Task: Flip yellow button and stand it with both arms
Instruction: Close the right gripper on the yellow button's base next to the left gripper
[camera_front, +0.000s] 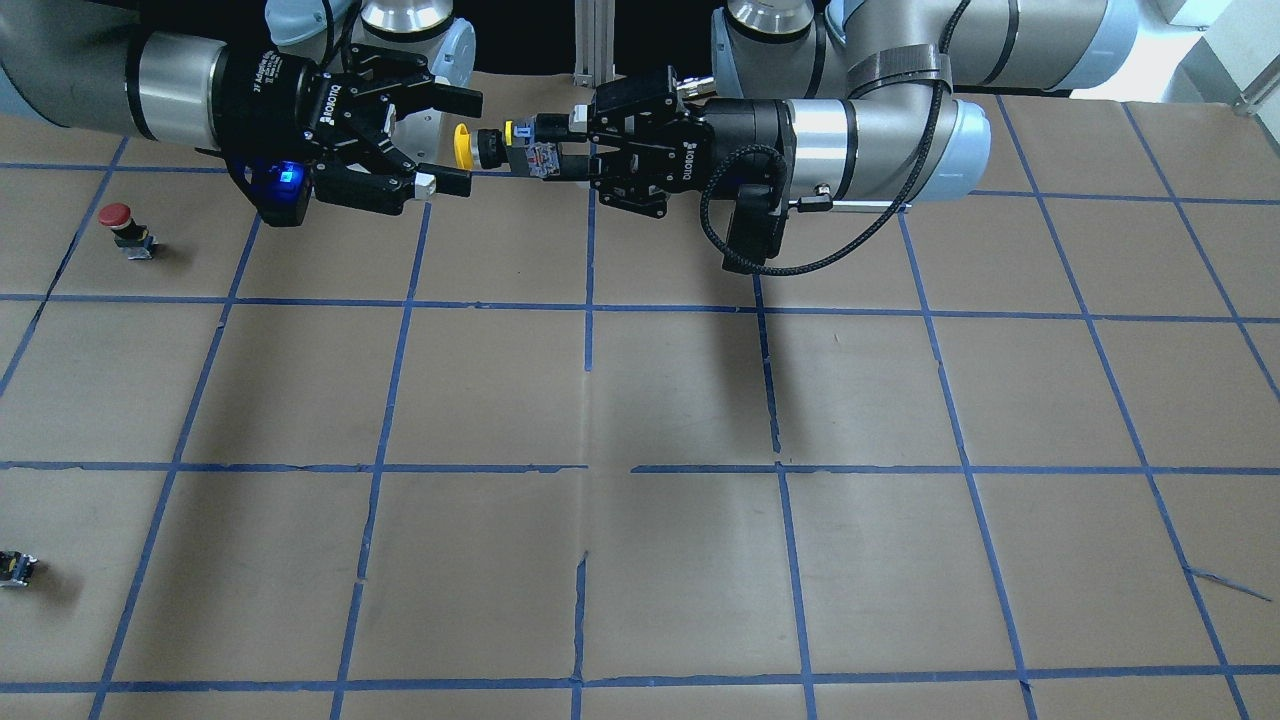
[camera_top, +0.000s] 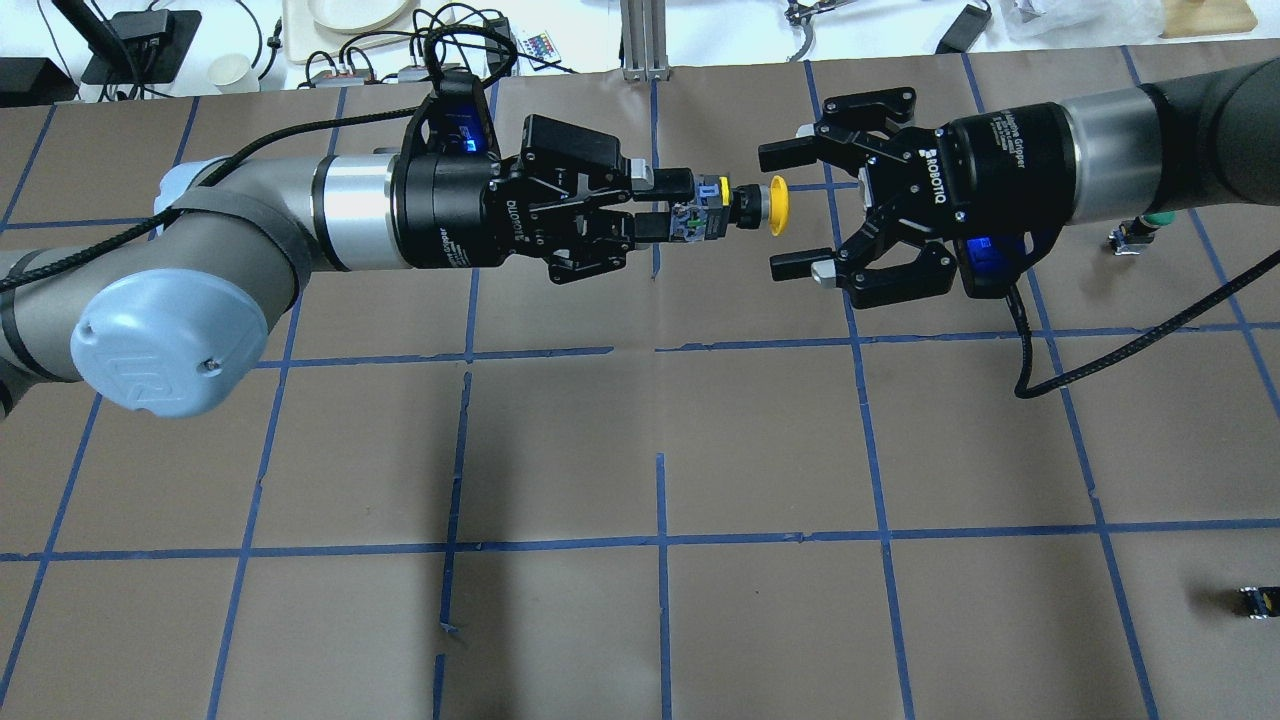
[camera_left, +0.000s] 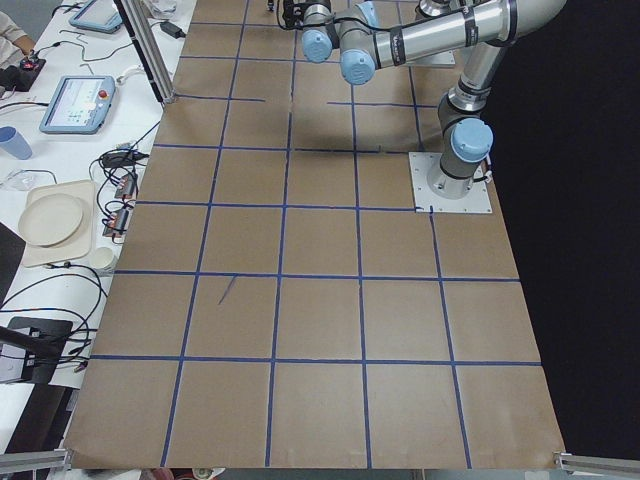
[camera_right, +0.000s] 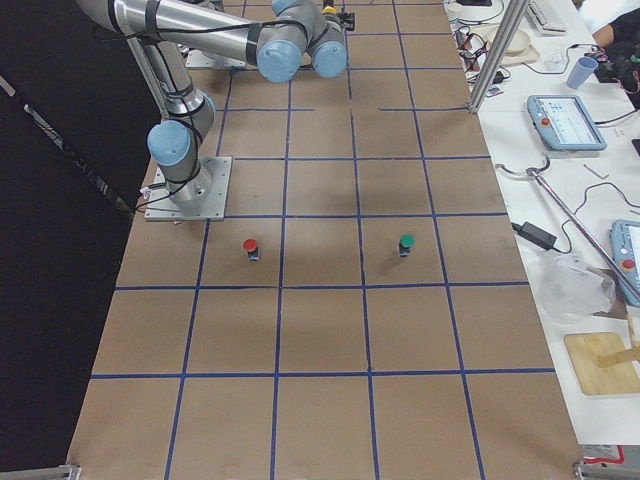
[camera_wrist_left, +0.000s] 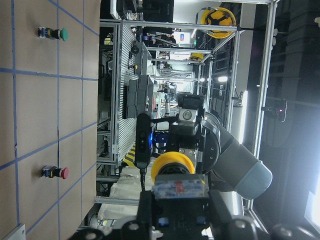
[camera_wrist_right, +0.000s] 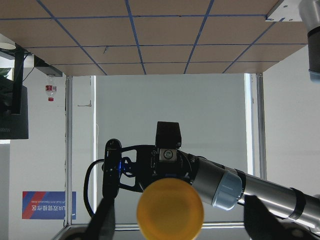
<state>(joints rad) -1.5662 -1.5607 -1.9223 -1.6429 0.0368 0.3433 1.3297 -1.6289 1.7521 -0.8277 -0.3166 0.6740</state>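
Note:
The yellow button (camera_top: 745, 205) hangs level in the air over the table's far side, its yellow cap pointing at the right arm. My left gripper (camera_top: 668, 205) is shut on its black and grey body, also in the front view (camera_front: 560, 150). My right gripper (camera_top: 790, 212) is open. Its fingertips stand on either side of the cap without touching it, as the front view (camera_front: 462, 142) shows. The right wrist view shows the cap (camera_wrist_right: 170, 215) face-on between its fingers (camera_wrist_right: 102, 220). The left wrist view shows the button (camera_wrist_left: 175, 175) from behind.
A red-capped button (camera_front: 120, 222) sits on the table on the robot's right side. A green-capped button (camera_right: 405, 243) stands beyond the red one (camera_right: 250, 247). Brown paper with blue tape lines (camera_top: 660, 540) covers the table.

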